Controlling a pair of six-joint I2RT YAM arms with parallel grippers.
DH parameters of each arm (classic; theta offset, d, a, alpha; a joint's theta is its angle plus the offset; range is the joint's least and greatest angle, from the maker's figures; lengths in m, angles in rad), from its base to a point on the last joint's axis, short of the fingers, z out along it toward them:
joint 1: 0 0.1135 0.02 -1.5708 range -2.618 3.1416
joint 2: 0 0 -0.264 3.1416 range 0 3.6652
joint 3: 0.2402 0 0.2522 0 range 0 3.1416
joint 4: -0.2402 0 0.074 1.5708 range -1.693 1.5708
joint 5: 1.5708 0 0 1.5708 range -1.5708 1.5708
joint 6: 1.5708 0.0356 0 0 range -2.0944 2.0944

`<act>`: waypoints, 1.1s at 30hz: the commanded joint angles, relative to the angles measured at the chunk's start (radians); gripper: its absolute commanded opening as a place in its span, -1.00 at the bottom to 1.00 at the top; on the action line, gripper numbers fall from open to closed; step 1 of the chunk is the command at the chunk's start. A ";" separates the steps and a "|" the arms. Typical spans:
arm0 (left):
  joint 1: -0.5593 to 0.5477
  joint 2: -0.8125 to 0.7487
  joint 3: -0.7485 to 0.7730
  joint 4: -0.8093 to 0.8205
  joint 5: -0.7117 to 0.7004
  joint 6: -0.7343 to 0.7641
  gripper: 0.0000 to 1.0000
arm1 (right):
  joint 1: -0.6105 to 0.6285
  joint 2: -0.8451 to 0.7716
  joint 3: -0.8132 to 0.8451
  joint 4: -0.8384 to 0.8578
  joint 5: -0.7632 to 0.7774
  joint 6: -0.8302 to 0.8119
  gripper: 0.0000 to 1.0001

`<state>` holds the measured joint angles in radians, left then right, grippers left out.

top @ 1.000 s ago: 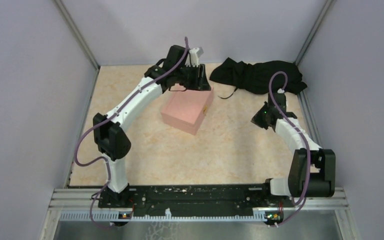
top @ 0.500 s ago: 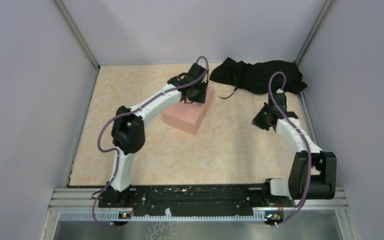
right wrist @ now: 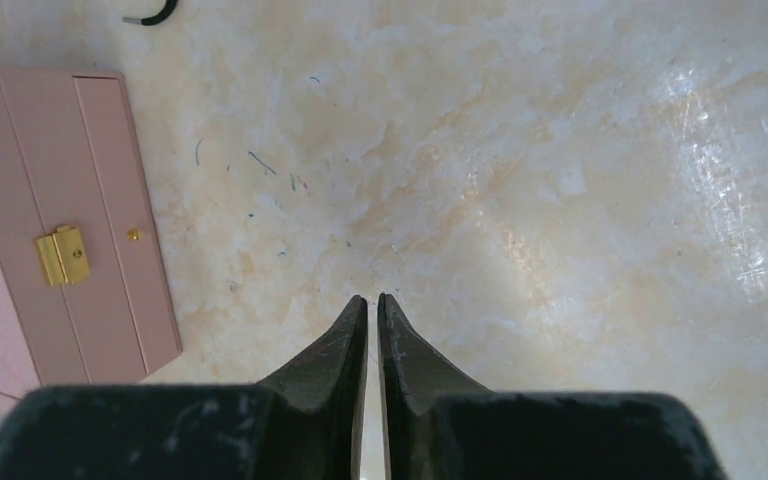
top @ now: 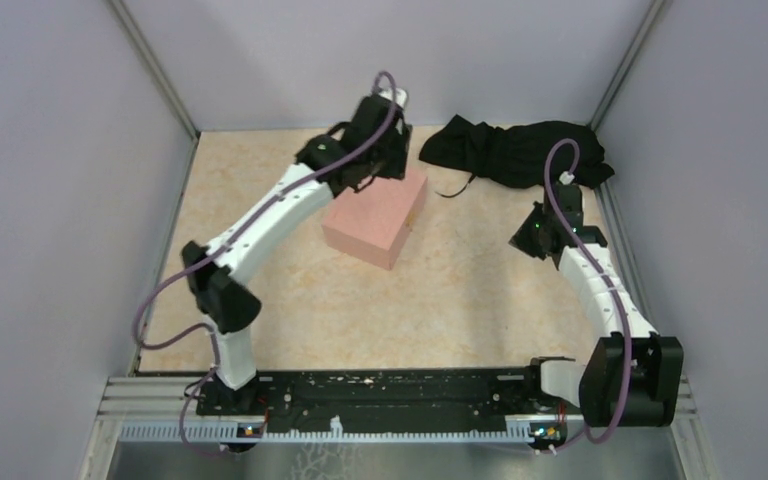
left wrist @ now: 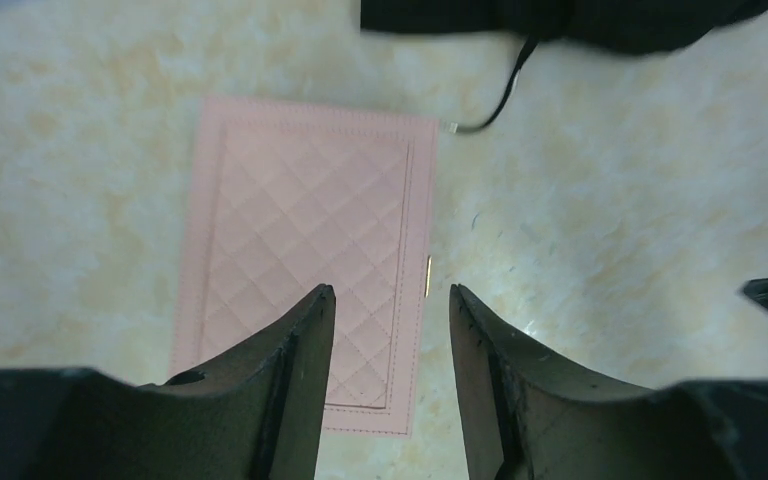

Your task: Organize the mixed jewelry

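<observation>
Lifted since half a second ago, the left arm now carries the left pincer (left wrist: 390, 293) above the far end of the pink box (top: 375, 218), where before it hung a little lower over the lid; its elbow has swung out toward the left wall; the right arm has shifted only slightly, its wrist a little further right. From the left wrist view the left pincer's fingers stand apart with nothing between them, and through the gap show the right edge of the box's quilted lid and the pale marbled table (top: 440, 290). The box is closed and lies at an angle on the table, left of centre; it does not look touched by either arm. The right pincer (right wrist: 372, 298) hangs over bare table to the right of the box, well apart from it; its fingers are together, almost touching at the tips, and grip nothing. In the right wrist view the side of the box shows a gold clasp (right wrist: 60, 255), fastened. A black cloth (top: 515, 150) lies bunched at the far right of the table, just beyond the box; a thin black cord (left wrist: 505, 90) trails from it toward the box's far corner. The mixed jewelry shows in none of the views, so where it lies cannot be told.
</observation>
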<state>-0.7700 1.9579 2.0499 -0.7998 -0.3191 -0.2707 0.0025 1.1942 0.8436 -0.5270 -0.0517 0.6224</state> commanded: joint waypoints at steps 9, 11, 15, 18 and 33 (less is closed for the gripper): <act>0.041 -0.408 -0.314 0.093 -0.058 -0.050 0.13 | 0.001 -0.042 0.350 -0.161 0.087 -0.180 -0.38; 0.084 -0.464 -0.380 0.069 -0.044 -0.083 0.16 | 0.002 -0.036 0.402 -0.197 0.095 -0.202 -0.13; 0.239 -0.561 -0.519 0.060 0.080 -0.161 0.84 | 0.001 -0.027 0.480 -0.249 0.141 -0.222 0.34; 0.314 -0.635 -0.598 0.093 0.084 -0.173 0.97 | 0.001 -0.027 0.525 -0.273 0.201 -0.231 0.41; 0.365 -0.821 -0.552 0.355 0.113 0.032 0.97 | 0.001 -0.034 0.672 -0.261 0.366 -0.209 0.47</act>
<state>-0.4095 1.2022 1.5211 -0.5957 -0.2714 -0.3187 0.0025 1.1790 1.4857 -0.8299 0.2878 0.4034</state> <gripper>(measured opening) 0.987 0.733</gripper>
